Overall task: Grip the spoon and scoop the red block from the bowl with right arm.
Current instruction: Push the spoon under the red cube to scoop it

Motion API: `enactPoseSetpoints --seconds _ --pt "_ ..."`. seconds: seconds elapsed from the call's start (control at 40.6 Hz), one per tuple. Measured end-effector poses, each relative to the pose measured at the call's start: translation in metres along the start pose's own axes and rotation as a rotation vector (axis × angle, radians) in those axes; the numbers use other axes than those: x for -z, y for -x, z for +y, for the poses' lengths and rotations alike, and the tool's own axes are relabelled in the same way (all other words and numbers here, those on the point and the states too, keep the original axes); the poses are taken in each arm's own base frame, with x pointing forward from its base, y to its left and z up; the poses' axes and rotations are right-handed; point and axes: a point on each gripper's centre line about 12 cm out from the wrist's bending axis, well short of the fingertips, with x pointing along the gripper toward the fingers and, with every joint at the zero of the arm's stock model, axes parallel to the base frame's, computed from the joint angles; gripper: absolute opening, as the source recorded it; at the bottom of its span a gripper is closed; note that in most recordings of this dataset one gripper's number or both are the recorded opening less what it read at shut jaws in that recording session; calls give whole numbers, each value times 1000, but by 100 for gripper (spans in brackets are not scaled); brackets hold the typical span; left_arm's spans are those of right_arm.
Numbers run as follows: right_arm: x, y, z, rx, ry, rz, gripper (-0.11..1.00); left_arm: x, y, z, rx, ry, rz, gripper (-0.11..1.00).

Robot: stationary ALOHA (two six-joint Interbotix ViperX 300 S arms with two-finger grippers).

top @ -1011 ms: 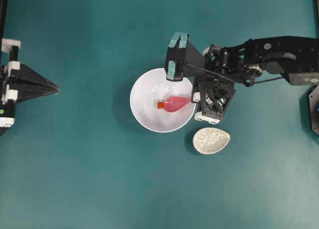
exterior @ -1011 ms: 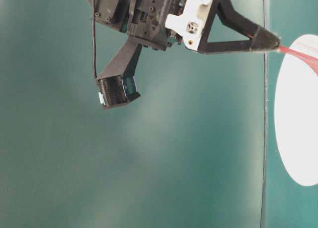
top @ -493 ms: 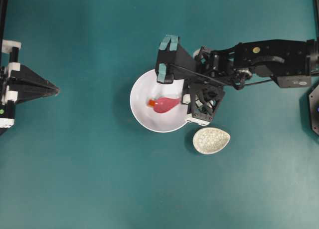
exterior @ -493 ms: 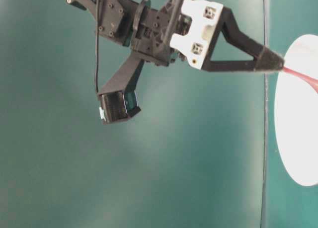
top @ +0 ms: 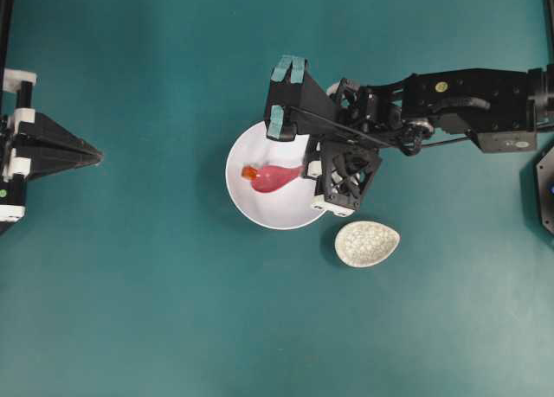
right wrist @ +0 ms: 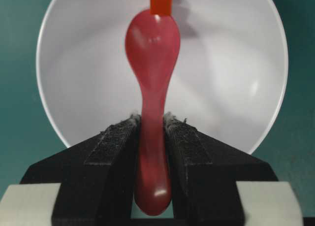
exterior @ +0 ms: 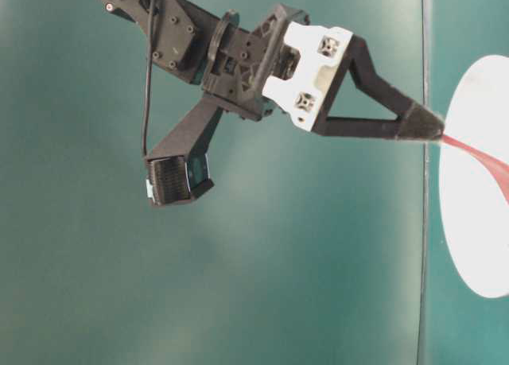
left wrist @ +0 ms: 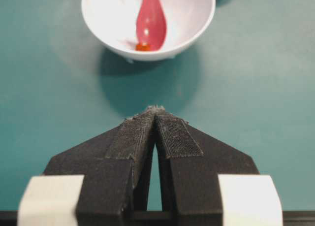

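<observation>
The white bowl point(top: 279, 214) sits mid-table. My right gripper point(top: 305, 169) is shut on the handle of the pink-red spoon point(top: 275, 178), which reaches left into the bowl. In the right wrist view the handle is clamped between both pads of this gripper point(right wrist: 152, 118), and the spoon point(right wrist: 152, 44) points at the bowl's point(right wrist: 226, 78) far wall. The red block point(right wrist: 161, 1) rests right at the scoop's tip, not inside the scoop. Overhead, the block point(top: 249, 172) lies near the bowl's left side. My left gripper point(top: 97, 156) stays far left, shut and empty, as the left wrist view point(left wrist: 155, 109) confirms.
A small speckled beige oval dish point(top: 367, 244) lies just right of and below the bowl, under the right arm's wrist. Teal tabletop stretches between the left gripper and the bowl.
The right gripper has carried the spoon leftward across the bowl, and the red block has slid left ahead of the scoop's tip. The left arm has not moved.
</observation>
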Motion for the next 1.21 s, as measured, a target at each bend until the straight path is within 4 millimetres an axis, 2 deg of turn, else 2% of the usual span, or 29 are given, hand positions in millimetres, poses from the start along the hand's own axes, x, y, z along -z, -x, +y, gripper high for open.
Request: enactPoseSetpoints --seconds 0.715,1.208 --pt "-7 0 0 -1 -4 -55 24 1 0 0 0 2 3 0" --pt "-3 11 -1 -6 -51 -137 24 1 0 0 0 2 3 0"
